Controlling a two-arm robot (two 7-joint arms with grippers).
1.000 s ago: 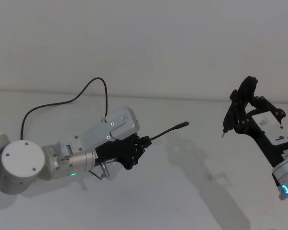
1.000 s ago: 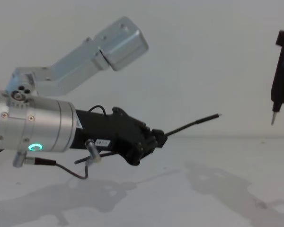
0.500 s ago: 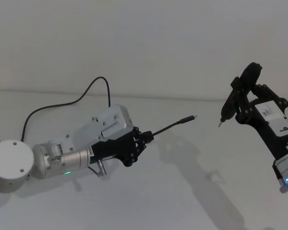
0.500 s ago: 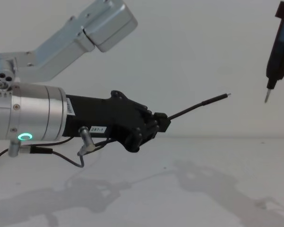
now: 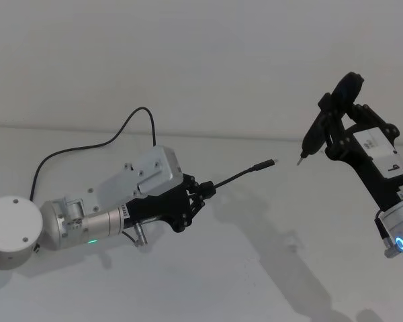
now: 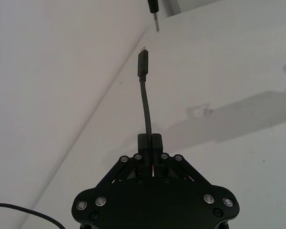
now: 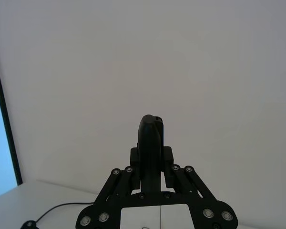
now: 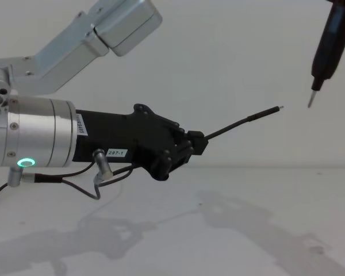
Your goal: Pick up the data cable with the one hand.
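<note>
In the head view, the left gripper is clamped on the cable and holds it above the table, with the plug near but clear of the tip of the tool gripped by the right gripper. In the left wrist view, the cable runs straight out from between the closed fingers, and the right wrist view shows the right gripper's fingers pinched on the tool. In the chest view, the cable slants up to the right, ending just left of the tool's tip.
</note>
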